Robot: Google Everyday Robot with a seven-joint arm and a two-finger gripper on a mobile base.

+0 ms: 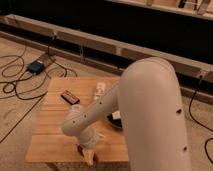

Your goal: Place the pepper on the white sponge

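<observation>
My gripper [86,148] is low over the wooden table [55,132], near its front edge, at the end of the big white arm [145,115]. The small cream block there is a finger of my open gripper. A small dark red bit, which looks like the pepper [79,148], shows at the gripper's left side, just beside the cream finger. The arm and wrist hide most of the pepper, so I cannot tell whether the pepper touches the sponge.
A flat dark brown bar [70,96] lies at the table's back left. A slim white bottle-like object [100,90] lies at the back middle. A dark bowl [115,121] is half hidden behind the arm. Cables [15,85] and a blue box [36,66] lie on the floor to the left.
</observation>
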